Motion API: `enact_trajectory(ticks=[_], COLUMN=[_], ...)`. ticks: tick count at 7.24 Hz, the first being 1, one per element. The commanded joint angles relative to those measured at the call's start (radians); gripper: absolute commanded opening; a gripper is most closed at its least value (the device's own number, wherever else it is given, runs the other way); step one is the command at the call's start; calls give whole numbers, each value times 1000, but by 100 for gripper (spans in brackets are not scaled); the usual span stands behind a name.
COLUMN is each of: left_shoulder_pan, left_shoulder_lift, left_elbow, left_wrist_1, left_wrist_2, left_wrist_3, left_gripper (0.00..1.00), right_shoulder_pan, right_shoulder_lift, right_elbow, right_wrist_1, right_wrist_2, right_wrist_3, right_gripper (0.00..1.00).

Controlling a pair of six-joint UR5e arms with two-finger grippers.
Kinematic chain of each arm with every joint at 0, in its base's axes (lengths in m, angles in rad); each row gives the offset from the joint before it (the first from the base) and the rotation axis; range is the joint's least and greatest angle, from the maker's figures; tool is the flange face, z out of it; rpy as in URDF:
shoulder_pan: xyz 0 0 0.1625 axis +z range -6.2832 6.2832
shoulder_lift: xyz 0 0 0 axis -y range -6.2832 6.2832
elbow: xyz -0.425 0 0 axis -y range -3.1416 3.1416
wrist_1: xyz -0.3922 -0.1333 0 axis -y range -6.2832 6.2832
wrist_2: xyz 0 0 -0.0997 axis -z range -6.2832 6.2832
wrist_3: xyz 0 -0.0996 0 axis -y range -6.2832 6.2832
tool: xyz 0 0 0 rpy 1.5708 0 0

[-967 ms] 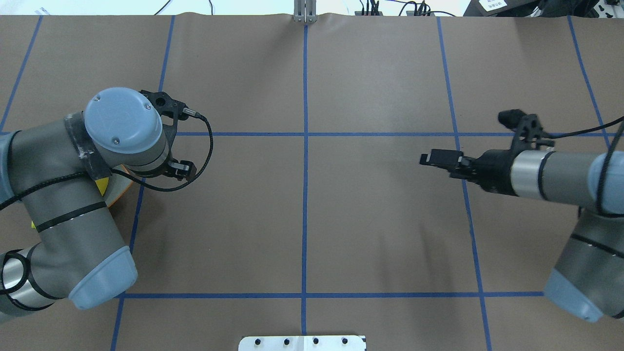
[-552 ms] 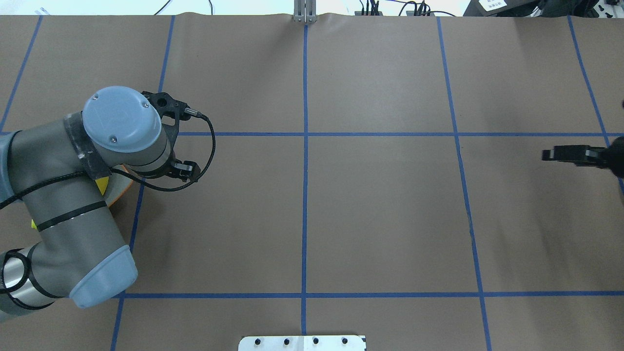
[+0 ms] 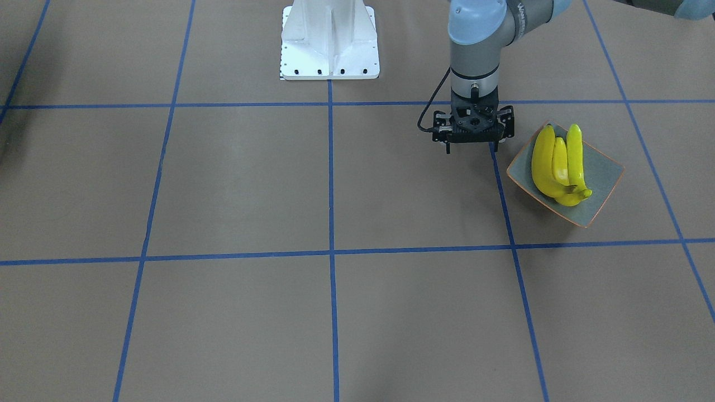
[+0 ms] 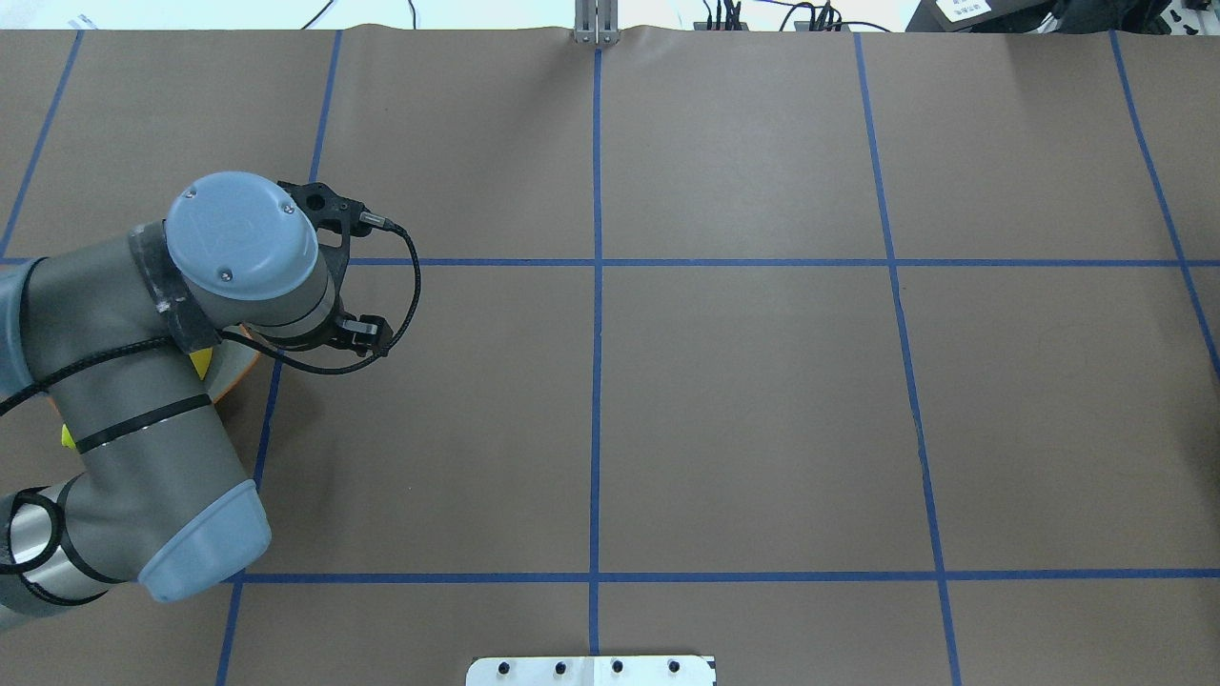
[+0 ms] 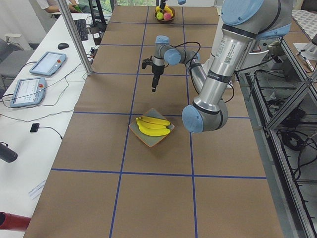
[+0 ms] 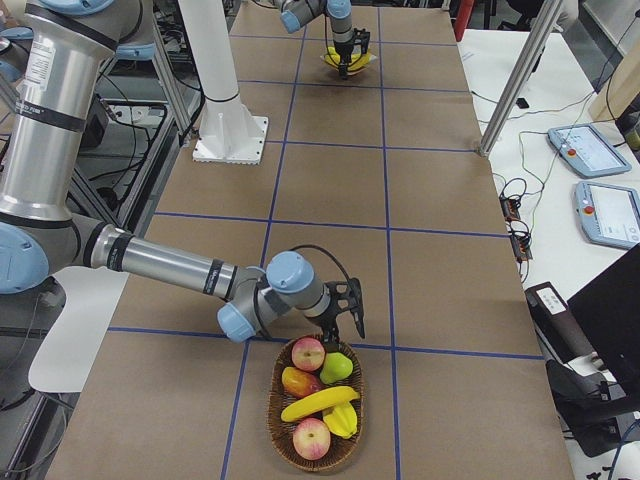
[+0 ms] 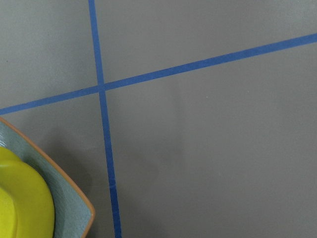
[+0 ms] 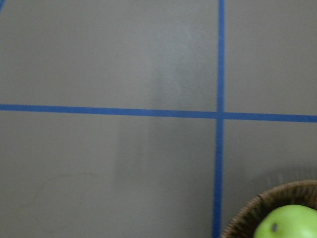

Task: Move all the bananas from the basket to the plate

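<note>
Banana (image 6: 320, 403) left in the basket (image 6: 273, 415), lower centre, lies crosswise just below the right end effector (image 6: 357, 330), the nearer one, its grip impossible to tell, three bananas (image 3: 553, 164) already on the plate (image 3: 606, 167).

Four bananas (image 3: 556, 162), one plate (image 3: 606, 167), one basket (image 6: 273, 410).
Three of the bananas lie on the plate. The fourth banana (image 6: 318, 404) lies in the basket. Seen from the right end of the table, the basket also holds two red apples (image 6: 308, 352), one at its 12 o'clock and one at 6 o'clock. With them are one green fruit (image 6: 337, 367), one orange-red fruit (image 6: 296, 381) and one small yellow piece (image 6: 341, 420) whose kind I cannot tell. Two robot arms (image 4: 143, 381) and two tablets (image 5: 47, 63) are also in view.
</note>
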Motion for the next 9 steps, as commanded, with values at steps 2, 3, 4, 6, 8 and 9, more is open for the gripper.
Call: enact_trajectory(ticks=[2, 3, 4, 6, 8, 9], left_shoulder_pan=[3, 1, 1, 1, 1, 1], left_shoulder_lift=[0, 4, 6, 6, 6, 6], left_elbow=[24, 38, 46, 46, 46, 46], left_wrist_1=[-9, -35, -48, -48, -48, -49], left_wrist_2=[0, 0, 0, 0, 0, 0], left_wrist_3=[-14, -16, -16, -16, -16, -16], left_gripper=[100, 100, 100, 100, 100, 100], right_shoulder_pan=[105, 108, 108, 107, 107, 107], right_shoulder_lift=[-3, 8, 18, 23, 25, 29], right_elbow=[-78, -124, -150, -181, -208, -210], right_wrist_1=[-6, 0, 2, 2, 2, 2], right_wrist_2=[12, 5, 8, 2, 0, 0], right_wrist_3=[-144, -200, -207, -256, -264, -262], right_gripper=[100, 100, 100, 100, 100, 100])
